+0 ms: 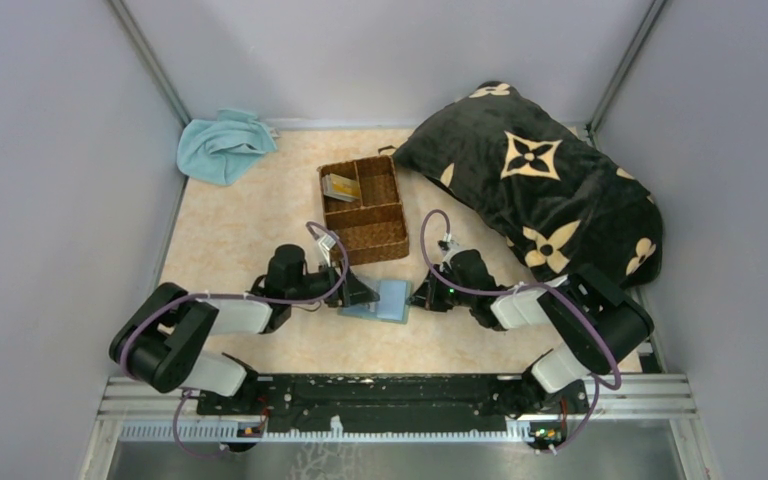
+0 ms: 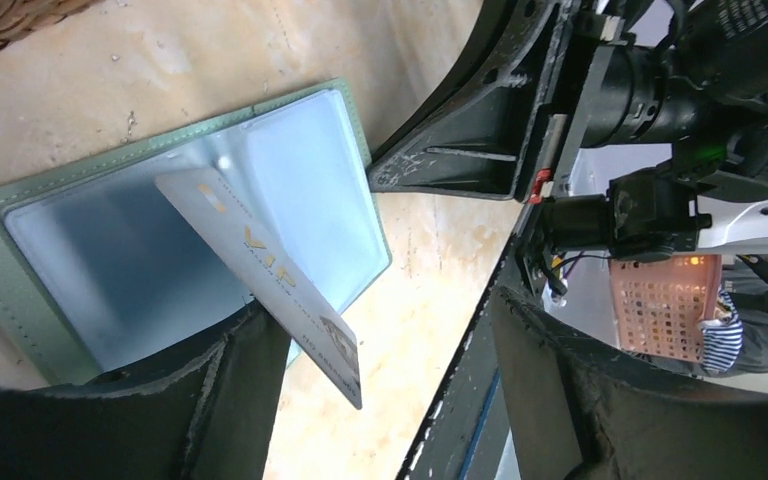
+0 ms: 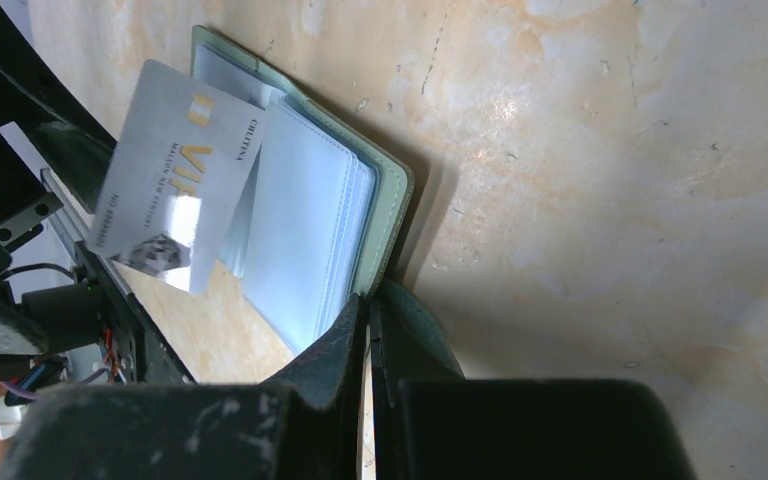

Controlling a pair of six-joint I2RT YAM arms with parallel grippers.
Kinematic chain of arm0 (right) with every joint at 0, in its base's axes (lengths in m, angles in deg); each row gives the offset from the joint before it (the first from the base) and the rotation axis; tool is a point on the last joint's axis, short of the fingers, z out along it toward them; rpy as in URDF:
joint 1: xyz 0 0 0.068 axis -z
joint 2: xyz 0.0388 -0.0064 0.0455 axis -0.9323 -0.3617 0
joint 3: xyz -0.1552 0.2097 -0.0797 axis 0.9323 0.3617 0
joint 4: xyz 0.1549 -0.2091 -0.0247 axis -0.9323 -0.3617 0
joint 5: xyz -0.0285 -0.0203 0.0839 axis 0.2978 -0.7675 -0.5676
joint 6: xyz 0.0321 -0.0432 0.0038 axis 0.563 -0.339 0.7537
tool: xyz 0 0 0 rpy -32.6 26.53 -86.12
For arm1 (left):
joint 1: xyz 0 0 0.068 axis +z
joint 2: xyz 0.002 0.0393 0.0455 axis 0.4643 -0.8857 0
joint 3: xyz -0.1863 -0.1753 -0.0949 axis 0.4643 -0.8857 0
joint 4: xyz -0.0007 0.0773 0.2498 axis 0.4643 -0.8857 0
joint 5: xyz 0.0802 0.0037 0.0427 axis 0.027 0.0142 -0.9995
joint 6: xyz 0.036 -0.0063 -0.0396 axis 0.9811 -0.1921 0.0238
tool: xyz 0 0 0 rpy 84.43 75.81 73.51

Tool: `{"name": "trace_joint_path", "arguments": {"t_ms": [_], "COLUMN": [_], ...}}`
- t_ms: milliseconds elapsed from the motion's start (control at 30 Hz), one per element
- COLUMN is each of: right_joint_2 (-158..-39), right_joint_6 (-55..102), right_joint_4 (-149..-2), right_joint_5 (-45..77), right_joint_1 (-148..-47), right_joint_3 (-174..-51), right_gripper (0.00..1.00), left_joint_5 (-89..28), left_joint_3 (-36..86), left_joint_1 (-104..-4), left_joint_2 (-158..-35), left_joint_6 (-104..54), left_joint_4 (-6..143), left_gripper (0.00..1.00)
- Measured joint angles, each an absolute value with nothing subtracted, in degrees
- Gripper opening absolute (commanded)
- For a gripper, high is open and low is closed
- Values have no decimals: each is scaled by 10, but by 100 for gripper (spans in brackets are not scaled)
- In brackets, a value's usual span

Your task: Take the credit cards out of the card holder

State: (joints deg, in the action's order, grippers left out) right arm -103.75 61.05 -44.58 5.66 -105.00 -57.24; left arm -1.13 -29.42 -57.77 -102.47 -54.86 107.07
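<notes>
The grey-green card holder (image 1: 392, 298) lies open on the table, pale blue pockets up, between my two grippers. It also shows in the left wrist view (image 2: 300, 160) and the right wrist view (image 3: 310, 225). A grey credit card (image 2: 260, 270) marked VIP is out of the pocket, tilted up; it also shows in the right wrist view (image 3: 175, 195). It leans against one finger of my left gripper (image 2: 385, 330), whose jaws stand wide apart. My right gripper (image 3: 370, 315) is shut on the holder's green edge. More cards (image 1: 340, 186) lie in the basket.
A brown wicker three-part basket (image 1: 380, 228) stands just behind the holder. A black patterned cushion (image 1: 540, 180) fills the back right. A light-blue towel (image 1: 222, 145) lies at the back left. Grey walls close in both sides.
</notes>
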Motion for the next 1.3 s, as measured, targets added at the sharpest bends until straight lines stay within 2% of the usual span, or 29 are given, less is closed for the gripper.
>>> {"name": "trace_joint_path", "arguments": {"t_ms": [133, 333, 400, 467, 533, 567, 900, 1300], "right_joint_2": [-1039, -1039, -1039, -1040, -1041, -1041, -1043, -990], "right_joint_6": [611, 611, 611, 611, 611, 611, 611, 586], "right_joint_4": [-444, -443, -443, -442, -441, -440, -438, -495], "right_joint_5": [55, 55, 54, 54, 52, 51, 46, -38], "right_joint_1": [-1050, -1050, -1050, -1050, -1049, -1049, -1046, -1046], "right_joint_3": [-572, -572, -572, -572, -572, -572, -572, -578], "right_gripper": [0, 0, 0, 0, 0, 0, 0, 0], "left_joint_5": [-12, -24, -32, -37, -41, -43, -55, -139], "left_joint_3": [-296, -304, -304, -304, -304, -304, -304, -303], "left_joint_1": [-578, -578, -578, -578, -578, -578, -578, -577], "left_joint_2": [-1037, -1047, -1046, -1044, -1044, -1044, -1027, -830], "left_joint_6": [-541, -539, -539, -539, -537, -536, -532, -469], "left_joint_4": [1062, 1053, 1045, 1040, 1035, 1034, 1004, 865], "left_gripper": [70, 41, 27, 19, 3, 0, 0, 0]}}
